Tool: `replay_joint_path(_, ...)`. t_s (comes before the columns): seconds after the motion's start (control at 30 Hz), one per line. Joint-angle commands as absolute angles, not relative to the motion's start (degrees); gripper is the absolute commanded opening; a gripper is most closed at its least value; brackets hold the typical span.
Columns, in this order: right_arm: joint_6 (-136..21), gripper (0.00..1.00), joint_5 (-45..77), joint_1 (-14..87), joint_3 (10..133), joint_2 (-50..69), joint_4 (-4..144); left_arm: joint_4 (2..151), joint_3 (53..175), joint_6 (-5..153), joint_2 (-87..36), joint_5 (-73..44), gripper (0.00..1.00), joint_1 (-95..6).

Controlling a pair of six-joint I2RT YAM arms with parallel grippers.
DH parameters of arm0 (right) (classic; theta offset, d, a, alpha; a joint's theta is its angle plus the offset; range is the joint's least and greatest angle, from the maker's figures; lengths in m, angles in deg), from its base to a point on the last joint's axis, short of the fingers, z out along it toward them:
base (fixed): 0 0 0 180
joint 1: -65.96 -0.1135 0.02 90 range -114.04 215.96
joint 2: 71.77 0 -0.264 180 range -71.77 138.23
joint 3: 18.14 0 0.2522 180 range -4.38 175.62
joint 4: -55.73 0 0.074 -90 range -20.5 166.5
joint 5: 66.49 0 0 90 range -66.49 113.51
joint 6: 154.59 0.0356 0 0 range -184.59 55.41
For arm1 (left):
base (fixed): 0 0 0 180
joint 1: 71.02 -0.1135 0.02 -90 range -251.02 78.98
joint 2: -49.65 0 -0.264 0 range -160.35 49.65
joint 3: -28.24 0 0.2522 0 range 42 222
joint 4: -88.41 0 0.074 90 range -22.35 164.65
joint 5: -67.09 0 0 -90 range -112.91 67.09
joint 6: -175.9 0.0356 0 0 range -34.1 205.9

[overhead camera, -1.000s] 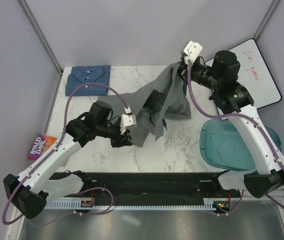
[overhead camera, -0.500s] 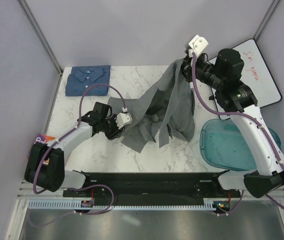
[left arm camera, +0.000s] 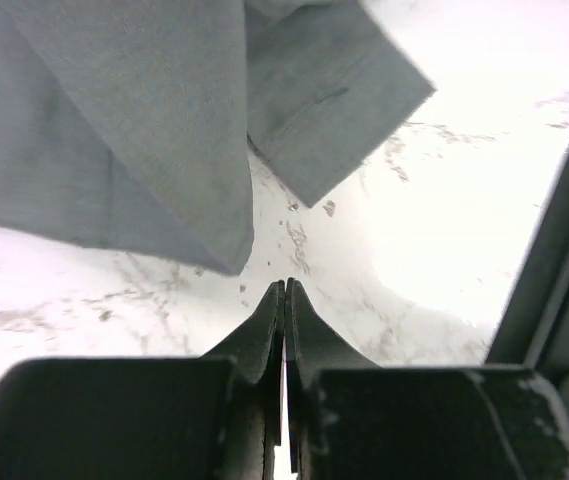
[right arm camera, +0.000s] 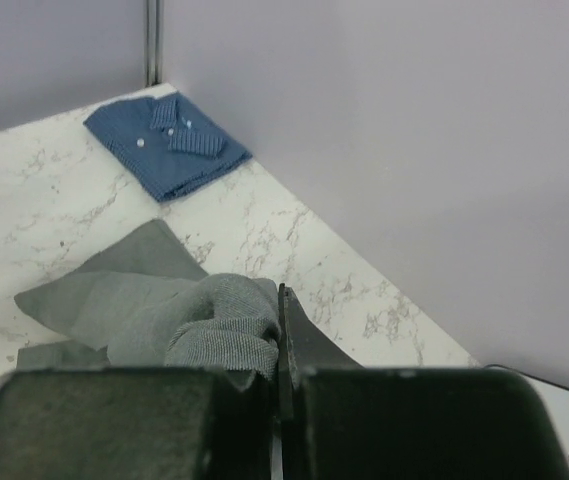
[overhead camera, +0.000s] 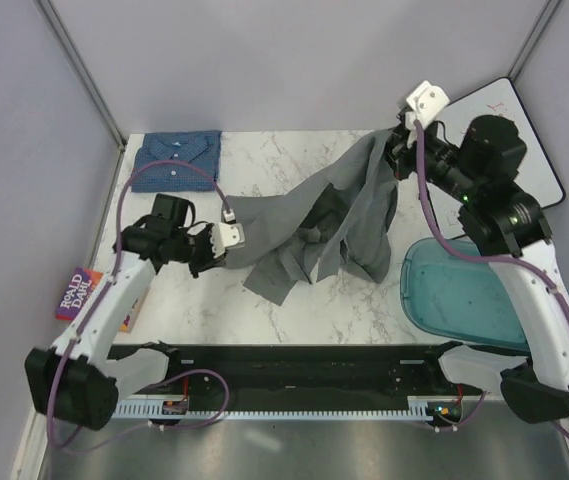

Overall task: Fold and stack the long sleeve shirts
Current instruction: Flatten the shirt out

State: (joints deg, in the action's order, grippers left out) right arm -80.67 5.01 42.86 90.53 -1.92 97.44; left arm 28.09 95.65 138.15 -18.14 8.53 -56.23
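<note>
The grey long sleeve shirt (overhead camera: 324, 215) hangs crumpled from my right gripper (overhead camera: 394, 150), which is shut on a bunched fold of it above the table's back right. In the right wrist view that fold (right arm camera: 219, 320) is wadded against the left finger of the right gripper (right arm camera: 281, 300). The shirt's lower part trails on the marble toward the left. My left gripper (overhead camera: 226, 254) sits low, just left of the shirt's edge. In its wrist view the left gripper (left arm camera: 285, 285) is shut on nothing, with the grey cloth (left arm camera: 134, 120) lying just ahead. The blue checked shirt (overhead camera: 176, 160) (right arm camera: 169, 145) lies folded at the back left corner.
A teal bin (overhead camera: 469, 295) stands at the right, under the right arm. A whiteboard (overhead camera: 512, 100) leans at the back right. A colourful paperback (overhead camera: 84, 292) lies at the table's left edge. Grey walls close in the back and sides.
My left gripper has closed empty and drawn back to the left, off the shirt's edge. The right gripper has carried its grey fold further right, stretching the shirt.
</note>
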Motion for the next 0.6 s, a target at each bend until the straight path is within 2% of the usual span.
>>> replay_joint_path(0.0, -80.41, 0.0, 6.19, 42.75, 86.6, -10.59, 98.93, 5.75, 102.2, 150.24, -11.34, 16.74, 0.02, -56.78)
replay_joint_path(0.1, -80.5, 0.0, 5.41, 42.75, 81.15, -11.47, 99.12, 10.01, 102.73, 146.92, -15.11, 14.72, 0.03, -56.96)
replay_joint_path(0.17, -80.24, 0.0, 3.75, 42.84, 78.6, -11.39, 97.8, 16.61, 101.34, 139.65, -17.41, 13.4, 0.23, -56.96)
replay_joint_path(0.2, -79.54, 0.0, 3.39, 42.75, 78.32, -11.21, 97.54, 23.26, 100.54, 138.12, -17.76, 13.65, 0.41, -56.87)
replay_joint_path(0.23, -79.18, 0.0, 3.03, 42.75, 78.41, -11.04, 97.45, 26.72, 99.49, 136.02, -17.93, 13.57, 0.51, -56.87)
replay_joint_path(0.3, -78.83, 0.0, 2.59, 42.75, 78.67, -10.77, 97.62, 33.93, 96.5, 130.56, -19.33, 12.52, 0.64, -56.87)
replay_joint_path(0.47, -79.44, 0.0, 3.73, 42.67, 79.11, -11.12, 98.06, 36.51, 95.7, 132.12, -28.99, 15.76, 0.67, -56.43)
replay_joint_path(0.57, -79.62, 0.0, 4.0, 42.75, 79.46, -11.3, 98.32, 39.04, 92.81, 132.93, -30.59, 13.15, 0.68, -54.41)
